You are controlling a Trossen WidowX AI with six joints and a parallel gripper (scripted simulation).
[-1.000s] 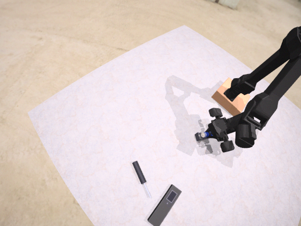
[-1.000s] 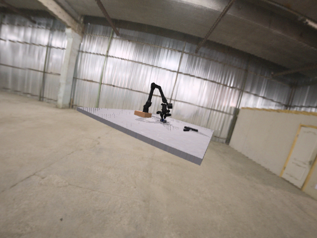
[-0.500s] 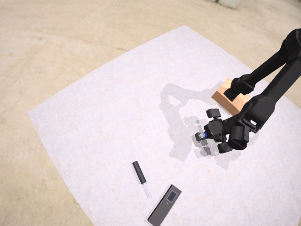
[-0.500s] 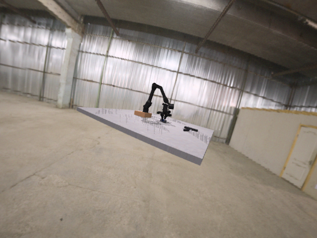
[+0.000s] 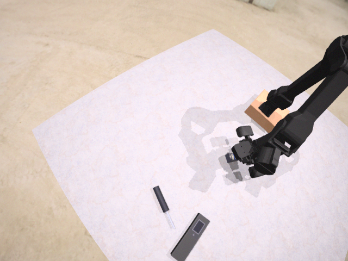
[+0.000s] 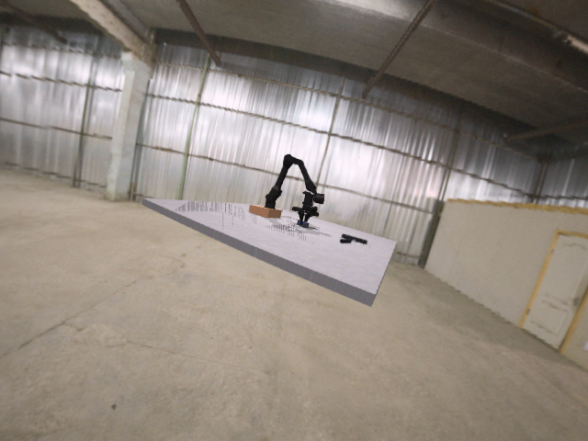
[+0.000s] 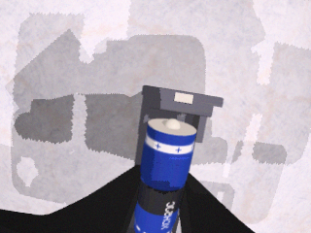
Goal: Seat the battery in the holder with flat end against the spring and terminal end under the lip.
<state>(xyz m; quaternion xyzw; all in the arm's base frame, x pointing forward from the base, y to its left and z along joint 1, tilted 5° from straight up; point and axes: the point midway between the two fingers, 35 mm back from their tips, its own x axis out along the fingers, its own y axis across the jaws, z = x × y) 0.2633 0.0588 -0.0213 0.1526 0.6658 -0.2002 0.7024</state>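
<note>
My gripper (image 7: pixel 161 176) (image 6: pixel 303 220) is shut on the blue battery (image 7: pixel 165 165) (image 5: pixel 232 156), with a black finger on either side of it. The battery's pale terminal end with its nub points up toward the wrist camera and toward the lip end of the holder. The dark grey holder (image 7: pixel 157 99) (image 5: pixel 228 158) lies on the table under the battery. Its end wall with a pale patch shows beyond the terminal. The battery looks tilted, with the terminal end short of the lip and not under it. The battery's flat end, the spring and any contact between them are hidden.
A screwdriver (image 5: pixel 160 198) with a dark handle and clear shaft lies on the white table (image 5: pixel 112 126) (image 6: pixel 303 258). A dark grey device (image 5: pixel 185 242) with a small screen lies beside it. An orange block (image 5: pixel 260 119) (image 6: pixel 264 211) is at the arm's base.
</note>
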